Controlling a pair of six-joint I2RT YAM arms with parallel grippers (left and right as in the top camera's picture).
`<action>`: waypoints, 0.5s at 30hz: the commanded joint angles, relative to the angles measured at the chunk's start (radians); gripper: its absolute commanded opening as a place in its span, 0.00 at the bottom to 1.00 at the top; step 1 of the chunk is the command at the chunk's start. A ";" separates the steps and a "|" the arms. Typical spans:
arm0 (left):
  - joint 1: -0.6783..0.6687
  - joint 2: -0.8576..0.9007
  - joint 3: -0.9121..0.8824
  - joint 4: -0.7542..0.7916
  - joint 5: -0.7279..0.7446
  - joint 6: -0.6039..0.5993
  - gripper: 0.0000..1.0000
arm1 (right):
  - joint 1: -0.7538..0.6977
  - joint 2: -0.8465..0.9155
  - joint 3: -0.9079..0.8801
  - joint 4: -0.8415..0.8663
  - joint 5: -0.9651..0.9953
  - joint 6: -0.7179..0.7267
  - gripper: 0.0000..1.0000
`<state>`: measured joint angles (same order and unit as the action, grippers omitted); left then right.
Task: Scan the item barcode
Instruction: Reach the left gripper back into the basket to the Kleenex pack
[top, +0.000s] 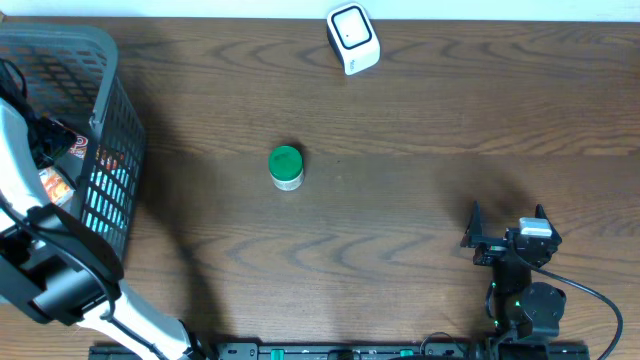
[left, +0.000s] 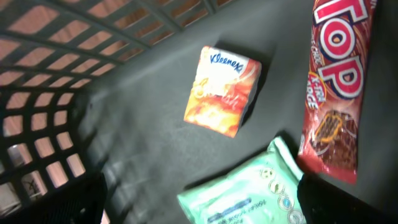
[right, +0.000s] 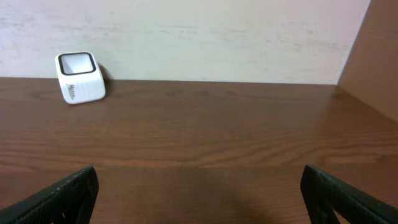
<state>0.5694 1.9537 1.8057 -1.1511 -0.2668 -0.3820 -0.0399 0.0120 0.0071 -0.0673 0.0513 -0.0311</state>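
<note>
My left arm reaches down into the grey basket (top: 108, 75) at the table's left edge. In the left wrist view my left gripper (left: 199, 208) is open above the basket floor, over a mint-green wipes pack (left: 249, 196) that lies between its dark fingers (left: 74, 202). Farther off are an orange Kleenex tissue pack (left: 221, 91) and a red Top chocolate bar (left: 333, 87). No barcode shows on any of them. The white scanner (top: 353, 38) stands at the table's far edge. My right gripper (top: 508, 216) rests open and empty at the front right, facing the scanner (right: 80, 77).
A small jar with a green lid (top: 286, 167) stands upright near the middle of the wooden table. The basket's lattice walls (left: 43, 93) close in around my left gripper. A pale wall (right: 199, 37) runs behind the table.
</note>
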 joint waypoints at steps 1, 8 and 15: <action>0.014 0.053 -0.008 0.011 -0.003 -0.015 0.98 | 0.006 -0.006 -0.002 -0.003 -0.001 -0.008 0.99; 0.069 0.141 -0.018 0.045 -0.002 0.052 0.98 | 0.006 -0.006 -0.002 -0.004 -0.001 -0.008 0.99; 0.086 0.204 -0.018 0.129 0.060 0.207 0.98 | 0.006 -0.006 -0.002 -0.004 -0.001 -0.008 0.99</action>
<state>0.6579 2.1330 1.7947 -1.0344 -0.2527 -0.2642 -0.0399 0.0120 0.0071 -0.0673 0.0513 -0.0311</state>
